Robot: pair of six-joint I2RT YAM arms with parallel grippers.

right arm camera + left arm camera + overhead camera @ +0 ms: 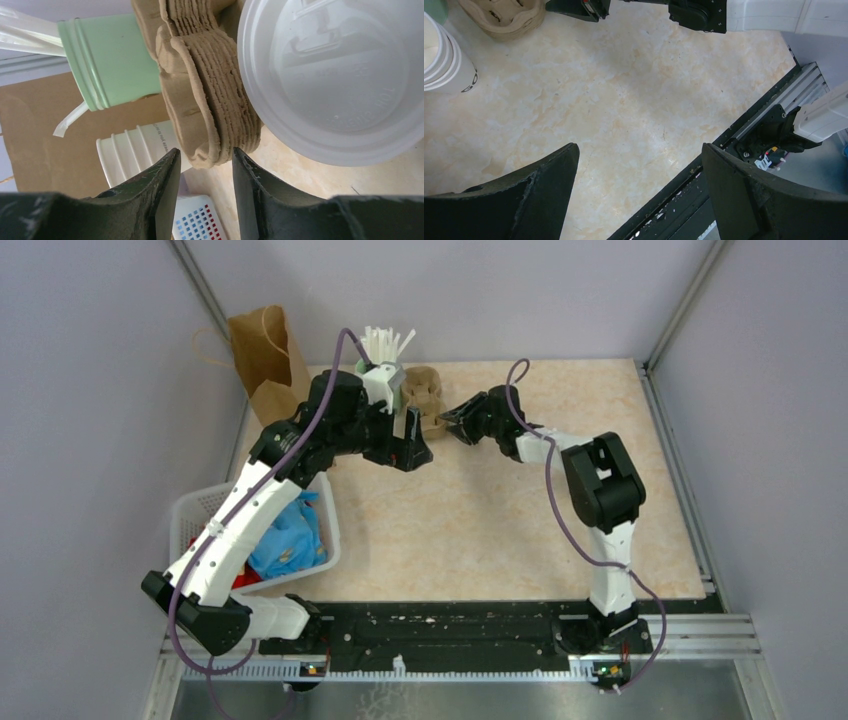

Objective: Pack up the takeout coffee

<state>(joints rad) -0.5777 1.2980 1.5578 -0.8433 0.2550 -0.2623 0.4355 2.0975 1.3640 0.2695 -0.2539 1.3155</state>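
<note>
A round white plastic lid [325, 75] fills the upper right of the right wrist view, close by; the cup under it is hidden, so I cannot confirm it is the takeout coffee. My right gripper [204, 150] is open, its fingertips on either side of the lower edge of a stack of brown pulp carriers [210, 100]. In the top view it [452, 423] sits right of that stack [425, 400]. My left gripper [639, 150] is wide open and empty above bare table; the top view shows it [412, 452] below the stack.
A stack of lidless paper cups [444, 65] and a green holder [115, 65] of white straws [387, 343] stand by the carriers. A brown paper bag [265, 360] leans at the back left. A white basket [195, 510] with cloth is at the near left.
</note>
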